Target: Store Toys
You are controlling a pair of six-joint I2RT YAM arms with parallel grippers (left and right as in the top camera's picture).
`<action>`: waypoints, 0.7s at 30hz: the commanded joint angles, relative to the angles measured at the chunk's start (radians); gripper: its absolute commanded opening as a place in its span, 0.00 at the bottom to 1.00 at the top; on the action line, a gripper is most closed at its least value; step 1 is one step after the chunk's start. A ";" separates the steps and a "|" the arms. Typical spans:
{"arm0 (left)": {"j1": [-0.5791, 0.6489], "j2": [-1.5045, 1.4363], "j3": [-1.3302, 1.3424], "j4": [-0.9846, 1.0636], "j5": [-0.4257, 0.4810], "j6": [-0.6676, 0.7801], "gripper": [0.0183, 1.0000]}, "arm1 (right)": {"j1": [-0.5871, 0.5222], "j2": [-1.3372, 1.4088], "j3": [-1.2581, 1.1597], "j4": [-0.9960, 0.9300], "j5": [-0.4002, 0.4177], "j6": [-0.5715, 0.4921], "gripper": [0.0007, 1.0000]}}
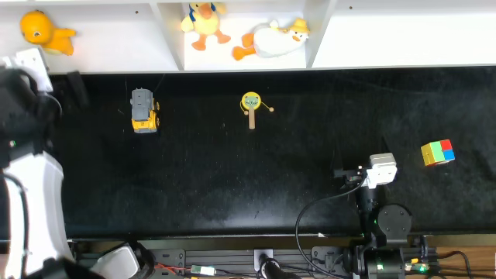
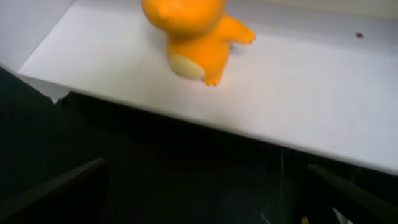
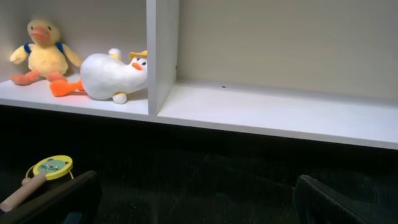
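An orange plush (image 2: 196,34) lies on the white shelf (image 2: 311,106) in its left compartment, just beyond my left gripper (image 2: 205,202), which is open and holds nothing. The same orange plush (image 1: 43,31) sits at the far left in the top view. A yellow duck (image 1: 205,22) and a white duck (image 1: 271,39) rest in the middle compartment. On the black mat lie a yellow-grey toy truck (image 1: 143,110), a small rattle drum (image 1: 251,105) and a coloured cube (image 1: 438,153). My right gripper (image 3: 199,205) is open and empty near the table's front right, facing the shelf.
The shelf's right compartment (image 3: 280,112) has a bare floor behind a white divider (image 3: 160,56). The left arm's white body (image 1: 31,194) stands along the mat's left side. Cables (image 1: 310,225) run along the front edge.
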 commanded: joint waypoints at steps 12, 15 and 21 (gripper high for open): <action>-0.266 -0.402 -0.340 -0.038 0.038 -0.039 1.00 | -0.001 -0.008 -0.013 0.005 0.000 -0.003 1.00; -0.291 -0.416 -0.364 -0.074 0.039 -0.067 1.00 | -0.001 -0.008 -0.013 0.005 0.000 -0.003 1.00; -0.295 -0.347 -0.370 -0.165 0.048 -0.082 1.00 | -0.001 -0.008 -0.013 0.005 0.000 -0.003 1.00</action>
